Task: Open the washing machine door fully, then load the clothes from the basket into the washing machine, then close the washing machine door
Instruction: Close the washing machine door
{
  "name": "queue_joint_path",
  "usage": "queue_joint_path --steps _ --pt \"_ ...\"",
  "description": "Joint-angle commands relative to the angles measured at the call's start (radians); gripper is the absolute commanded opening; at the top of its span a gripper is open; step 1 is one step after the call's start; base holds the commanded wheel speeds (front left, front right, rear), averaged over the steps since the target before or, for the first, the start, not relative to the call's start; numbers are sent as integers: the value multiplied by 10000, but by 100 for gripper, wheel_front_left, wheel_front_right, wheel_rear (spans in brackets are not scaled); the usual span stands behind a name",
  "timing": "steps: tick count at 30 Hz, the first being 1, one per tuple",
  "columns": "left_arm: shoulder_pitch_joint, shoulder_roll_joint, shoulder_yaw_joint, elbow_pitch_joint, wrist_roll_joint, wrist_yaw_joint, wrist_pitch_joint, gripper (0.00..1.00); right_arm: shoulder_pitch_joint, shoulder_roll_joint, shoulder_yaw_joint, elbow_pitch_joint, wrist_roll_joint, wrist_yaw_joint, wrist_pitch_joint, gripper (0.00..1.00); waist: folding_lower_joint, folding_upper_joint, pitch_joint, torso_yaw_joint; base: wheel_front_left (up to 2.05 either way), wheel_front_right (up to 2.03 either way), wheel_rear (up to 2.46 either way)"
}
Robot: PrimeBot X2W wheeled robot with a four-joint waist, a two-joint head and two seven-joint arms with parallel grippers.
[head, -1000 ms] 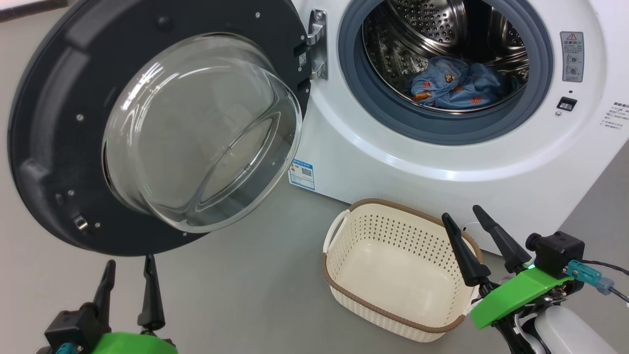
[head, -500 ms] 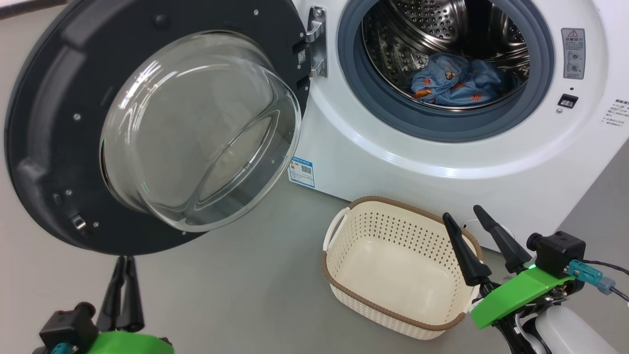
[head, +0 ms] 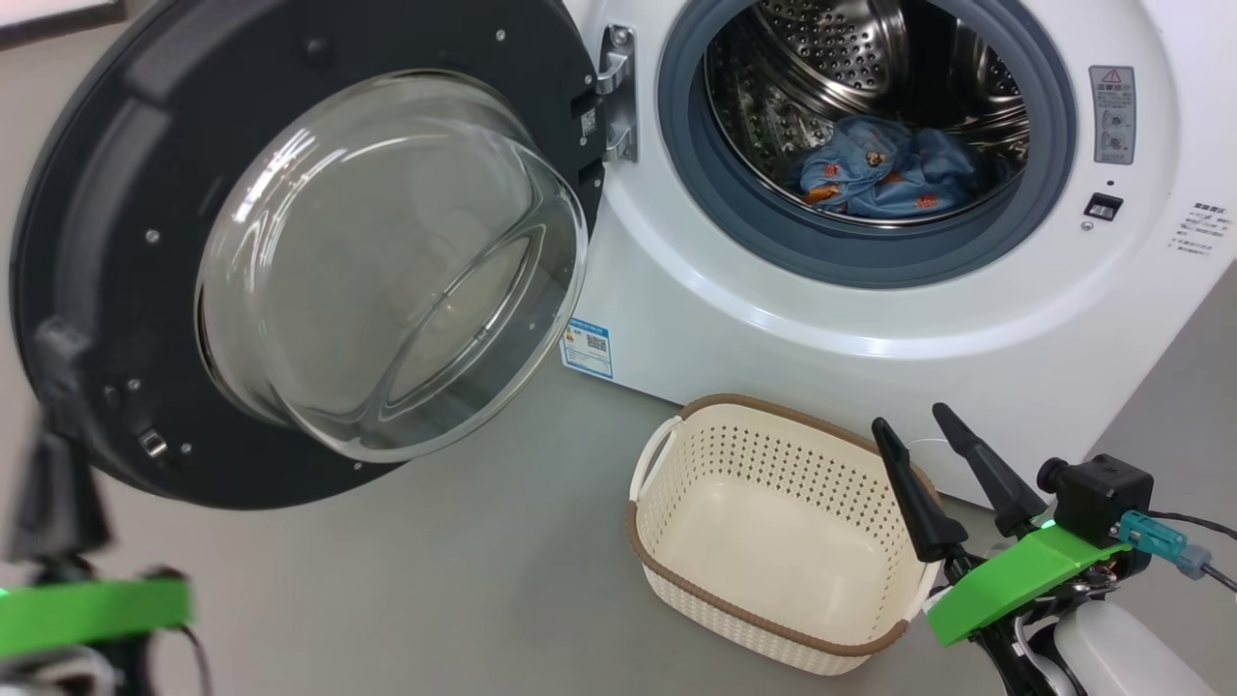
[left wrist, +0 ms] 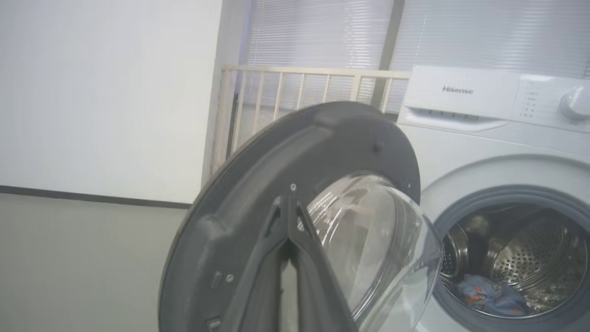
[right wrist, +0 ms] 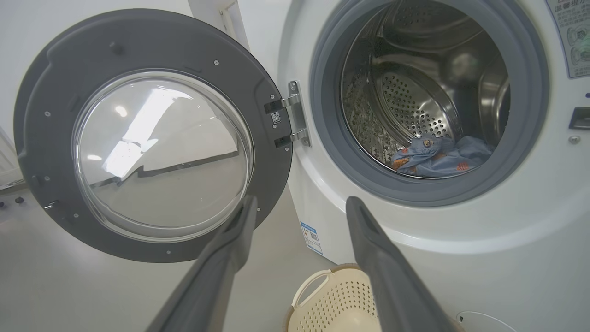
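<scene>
Door (head: 97, 242) wide open, clothes (head: 879, 174) in drum (head: 831, 58), basket (head: 773, 411) empty on floor (head: 483, 580). Left hand (left wrist: 286, 212) closed near door's rim, right hand (head: 906, 416) open over basket. Glancing push risked: hand may be deflected onto glass (head: 387, 261), latch missed

Dark tapered fingers (head: 913, 503) meet a green bracket (head: 1015, 580) with a teal plug (head: 1145, 534).

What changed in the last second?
The left end effector closed on nothing, then swung left toward the outer edge of the round black-ringed glass washing machine door. The open right end effector, the cream perforated plastic basket and the blue clothes in the drum stayed put.
</scene>
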Motion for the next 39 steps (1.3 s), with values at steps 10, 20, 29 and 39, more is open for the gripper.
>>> queue_joint_path --steps 10,20,29,39 --pt "-2159 1513 2408 -861 -3072 -975 1111 0 -98 -329 249 -216 57 56 -80 100 0 0 199 -484 0 0 0" --pt "-3712 2356 4169 1059 -6174 -1272 2300 0 -273 -640 282 -227 74 56 -80 100 0 0 505 -1078 0 0 0" --pt "-4744 2716 5772 4168 -8634 -1252 3231 0 -443 -950 339 -270 80 56 -80 100 0 0 866 -1478 0 0 0" --pt "-5219 3255 5967 6744 -9159 -1255 4033 0 -624 -1290 363 -329 78 56 -80 100 0 0 1192 -1808 0 0 0"
